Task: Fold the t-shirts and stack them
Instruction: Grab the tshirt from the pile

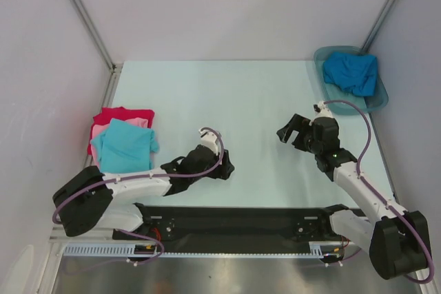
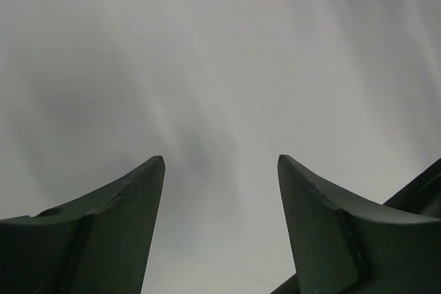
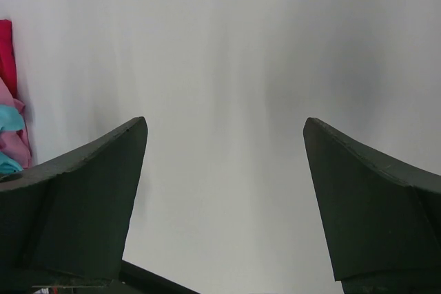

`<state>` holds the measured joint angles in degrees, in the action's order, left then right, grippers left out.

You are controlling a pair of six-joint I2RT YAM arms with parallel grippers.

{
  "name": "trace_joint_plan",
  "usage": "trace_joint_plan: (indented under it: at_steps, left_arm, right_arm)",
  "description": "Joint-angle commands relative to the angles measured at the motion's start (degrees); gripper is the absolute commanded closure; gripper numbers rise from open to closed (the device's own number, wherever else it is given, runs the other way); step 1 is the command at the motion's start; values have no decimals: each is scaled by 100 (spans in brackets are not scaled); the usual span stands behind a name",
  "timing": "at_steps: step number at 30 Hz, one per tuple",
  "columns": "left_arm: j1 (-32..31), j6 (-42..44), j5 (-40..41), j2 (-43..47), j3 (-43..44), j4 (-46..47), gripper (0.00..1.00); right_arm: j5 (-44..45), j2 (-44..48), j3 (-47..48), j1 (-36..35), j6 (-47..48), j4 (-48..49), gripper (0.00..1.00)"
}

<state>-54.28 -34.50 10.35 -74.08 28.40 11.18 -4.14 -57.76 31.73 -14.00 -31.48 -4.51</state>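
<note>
Three folded t-shirts are stacked at the table's left: red point(image 1: 120, 113) at the bottom, pink point(image 1: 102, 131) in the middle, light turquoise point(image 1: 127, 144) on top. A crumpled medium blue t-shirt point(image 1: 351, 72) lies in the teal tray point(image 1: 378, 101) at the back right. My left gripper point(image 1: 224, 168) is low over bare table right of the stack, open with nothing between its fingers point(image 2: 221, 158). My right gripper point(image 1: 289, 129) hovers right of centre, open wide and empty point(image 3: 224, 121). The right wrist view catches the stack's edge, with red point(image 3: 5, 53), turquoise point(image 3: 8, 118) and pink point(image 3: 15, 141) cloth.
Pale walls with metal corner posts point(image 1: 81, 12) enclose the table point(image 1: 227, 94) on three sides. A black base bar point(image 1: 234, 218) joins both arm mounts at the near edge.
</note>
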Motion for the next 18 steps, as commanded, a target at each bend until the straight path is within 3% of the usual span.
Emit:
trace_joint_plan:
  at_steps: [1,18]
  left_arm:
    - [-126,-57,160,166,183,-28,28]
    - [-504,-382,354,711,-467,174,27]
  right_arm:
    - [-16,63,97,-15,-24,355,0]
    - [142,247,62,-41,11,144,0]
